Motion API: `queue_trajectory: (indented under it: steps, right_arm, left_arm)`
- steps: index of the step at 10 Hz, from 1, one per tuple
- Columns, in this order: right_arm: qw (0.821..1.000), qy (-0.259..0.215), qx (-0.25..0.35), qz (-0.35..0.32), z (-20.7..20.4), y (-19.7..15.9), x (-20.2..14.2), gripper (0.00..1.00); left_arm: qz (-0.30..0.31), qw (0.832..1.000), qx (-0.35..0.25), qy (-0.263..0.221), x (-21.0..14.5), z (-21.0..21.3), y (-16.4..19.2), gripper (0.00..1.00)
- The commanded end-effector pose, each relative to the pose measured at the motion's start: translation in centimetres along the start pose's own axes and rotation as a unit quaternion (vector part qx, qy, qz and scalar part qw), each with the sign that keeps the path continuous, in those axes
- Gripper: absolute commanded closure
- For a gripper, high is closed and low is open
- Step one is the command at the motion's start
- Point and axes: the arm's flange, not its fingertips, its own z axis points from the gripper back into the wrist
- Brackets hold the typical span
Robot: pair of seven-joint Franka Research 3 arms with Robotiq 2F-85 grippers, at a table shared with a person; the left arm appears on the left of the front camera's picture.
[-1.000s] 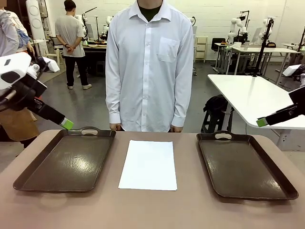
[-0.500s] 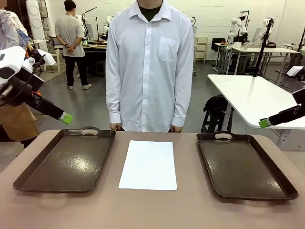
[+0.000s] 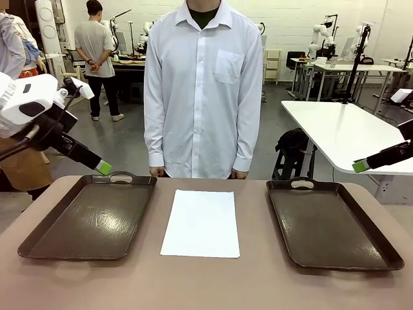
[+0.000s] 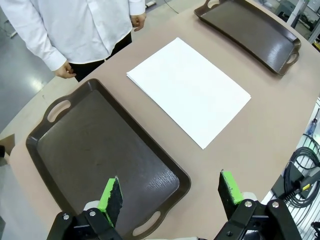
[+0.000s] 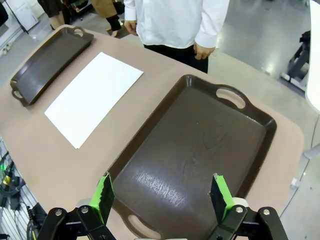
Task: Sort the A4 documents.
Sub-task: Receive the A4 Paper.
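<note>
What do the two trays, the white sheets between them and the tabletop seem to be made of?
Left tray and right tray: likely moulded plastic, dark brown, faint woodgrain texture with a dull sheen. A4 documents: thin matte white paper, lying flat. Table: smooth matte beige top, perhaps laminate; the look leaves it open.

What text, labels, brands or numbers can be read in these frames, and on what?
No readable text anywhere.
The A4 documents are blank white.
The left tray and right tray carry no label.
The person's shirt has no print.
Nothing in the background is large enough to read.
</note>
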Motion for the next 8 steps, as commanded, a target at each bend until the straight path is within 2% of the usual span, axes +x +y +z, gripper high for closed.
queue_trajectory:
  steps: [1,8]
  right_arm:
    - [1.000,0.000,0.010,0.008,-0.3,-0.4,0.0,0.00]
    - [1.000,0.002,0.000,0.009,-0.6,-0.4,0.0,0.00]
  left_arm:
    - [0.011,1.000,-0.010,-0.012,-3.9,-2.0,-2.4,0.00]
    - [0.026,1.000,-0.006,-0.006,-4.9,-0.2,-1.1,0.00]
